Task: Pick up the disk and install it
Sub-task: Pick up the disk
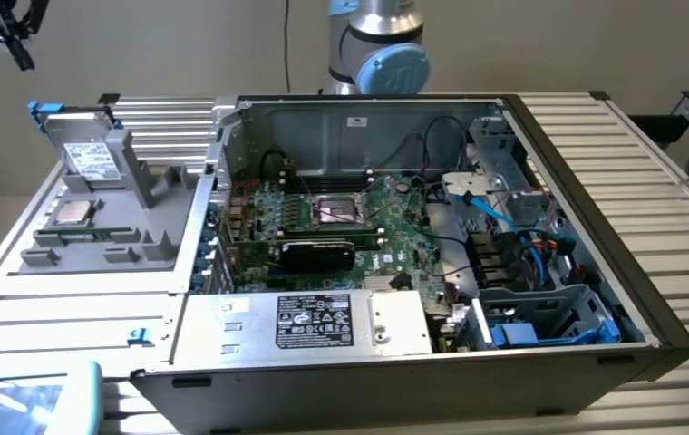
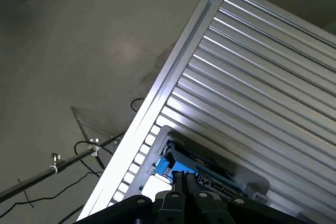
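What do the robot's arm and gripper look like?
The arm is a silver-grey metal tube with thick rounded joints, one of them capped in light blue. The gripper is black all over, with two slim fingers on an angular, blocky body. No markings can be read on either.

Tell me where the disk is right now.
The disk sits in the grey holder on the exterior view's left, outside the open computer case, just beyond the small silver chip.
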You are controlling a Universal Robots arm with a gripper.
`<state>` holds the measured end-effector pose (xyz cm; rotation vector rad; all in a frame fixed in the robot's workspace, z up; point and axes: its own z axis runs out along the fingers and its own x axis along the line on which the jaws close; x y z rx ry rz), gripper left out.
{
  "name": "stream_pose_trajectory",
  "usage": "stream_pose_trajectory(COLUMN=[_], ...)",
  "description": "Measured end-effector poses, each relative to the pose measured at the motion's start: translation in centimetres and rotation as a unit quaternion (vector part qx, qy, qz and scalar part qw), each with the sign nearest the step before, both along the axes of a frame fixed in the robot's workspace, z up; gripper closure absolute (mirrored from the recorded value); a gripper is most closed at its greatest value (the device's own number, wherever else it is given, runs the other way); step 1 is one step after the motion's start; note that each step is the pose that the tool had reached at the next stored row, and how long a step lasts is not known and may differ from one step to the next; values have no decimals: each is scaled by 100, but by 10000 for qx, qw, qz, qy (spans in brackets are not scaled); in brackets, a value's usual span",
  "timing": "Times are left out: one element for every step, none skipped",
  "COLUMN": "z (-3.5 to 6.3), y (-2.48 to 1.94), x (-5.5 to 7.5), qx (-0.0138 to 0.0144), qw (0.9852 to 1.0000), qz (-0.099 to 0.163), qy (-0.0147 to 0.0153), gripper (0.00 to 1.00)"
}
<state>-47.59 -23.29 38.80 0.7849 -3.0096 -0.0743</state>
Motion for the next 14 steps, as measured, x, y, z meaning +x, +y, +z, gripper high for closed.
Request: stream_pose_trajectory(z=[0, 0, 0, -1, -1, -1, -1, -1, -1, -1, -1, -2, -2, -2], y=[0, 0, 0, 0, 0, 0, 0, 0, 0, 0, 0, 0, 0, 0], x=[0, 0, 0, 0, 0, 0, 0, 0, 0, 0, 0, 0, 0, 0], qx=[0, 1, 1, 2, 3, 4, 5, 5, 5, 5, 5, 5, 5, 5], qw=[10000, 9998, 9996, 9994, 9990, 9985, 9980, 9974, 9967, 9959, 9950, 9941, 9930, 9919], qz=[90, 180, 270, 360, 449, 547, 635, 726, 816, 906, 998, 1088, 1177, 1266], qy=[0, 0, 0, 0, 0, 0, 0, 0, 0, 0, 1, 0, 0, 0], gripper=[89, 89, 89, 89, 89, 89, 89, 89, 89, 89, 89, 89, 89, 89])
